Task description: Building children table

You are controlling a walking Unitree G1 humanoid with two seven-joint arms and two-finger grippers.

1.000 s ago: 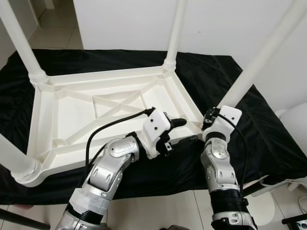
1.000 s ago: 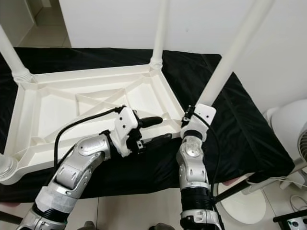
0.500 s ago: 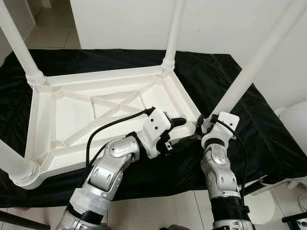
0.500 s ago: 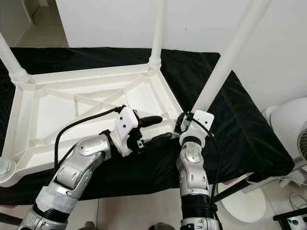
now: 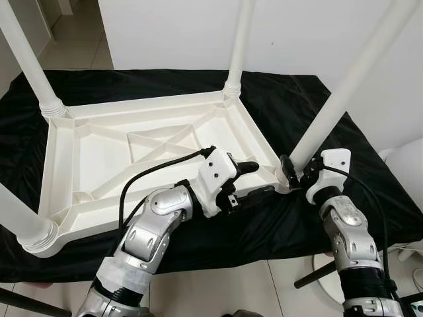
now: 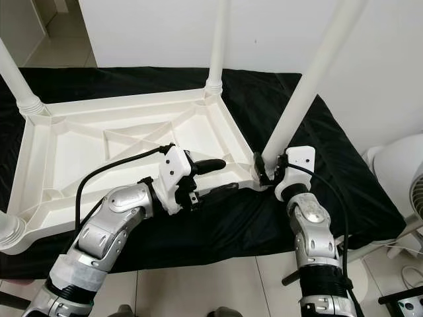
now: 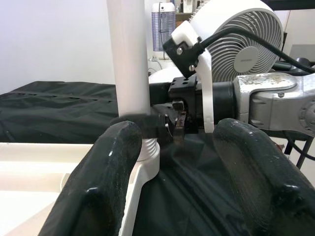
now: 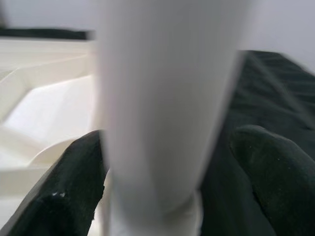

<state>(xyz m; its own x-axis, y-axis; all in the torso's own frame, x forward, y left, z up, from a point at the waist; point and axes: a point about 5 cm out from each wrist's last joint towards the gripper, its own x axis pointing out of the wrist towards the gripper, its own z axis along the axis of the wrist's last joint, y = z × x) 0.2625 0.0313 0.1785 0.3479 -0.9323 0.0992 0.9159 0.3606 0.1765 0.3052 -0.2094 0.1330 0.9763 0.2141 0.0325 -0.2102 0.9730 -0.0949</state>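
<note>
A white plastic children's table (image 5: 106, 155) lies upside down on a black cloth (image 5: 370, 191), its legs pointing up. My right gripper (image 5: 294, 173) is at the base of the near right leg (image 5: 344, 99), open around it just above the socket. In the right wrist view, the leg (image 8: 162, 98) stands between the black fingers (image 8: 64, 196). My left gripper (image 5: 254, 179) is open over the table's near rim, a little left of that corner. In the left wrist view its fingers (image 7: 98, 182) frame the leg (image 7: 129, 59) and the right gripper (image 7: 170, 125).
Three other legs stand up: far right (image 5: 239, 39), far left (image 5: 26, 59) and near left (image 5: 16, 218). A white fan (image 6: 396, 172) stands on the floor to the right. A white wall rises close behind the cloth-covered surface.
My right arm has swung out to the right of the near right leg, and its gripper now is open around the leg's base from that side. The left arm has stayed put.
</note>
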